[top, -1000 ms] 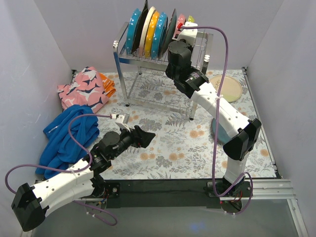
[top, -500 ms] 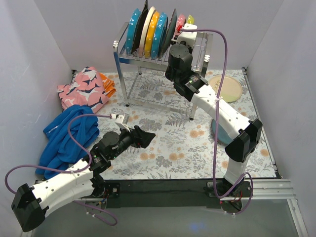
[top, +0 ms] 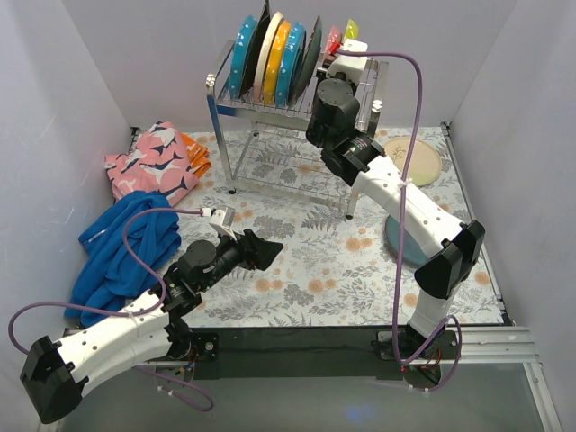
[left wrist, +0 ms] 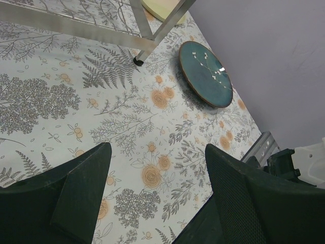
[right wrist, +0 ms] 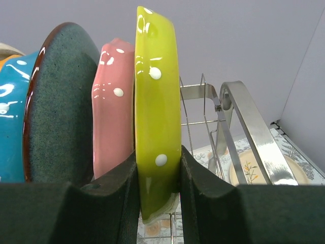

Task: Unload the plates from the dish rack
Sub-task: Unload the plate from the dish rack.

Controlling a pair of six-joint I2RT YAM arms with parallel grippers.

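The chrome dish rack stands at the back with several plates upright in its slots: teal, dark, cream and orange. My right gripper reaches over the rack's right end and is shut on the lime green plate, gripping its lower rim between both fingers. The plate stands upright beside the pink plate and a dark one. My left gripper hovers open over the tablecloth with nothing between its fingers.
A dark teal plate and a cream plate lie flat on the table at the right. A rack leg stands ahead of the left gripper. A pink patterned cloth and a blue cloth lie at the left.
My right gripper has risen slightly and shifted right with the lime green plate in it. The left arm has not moved.
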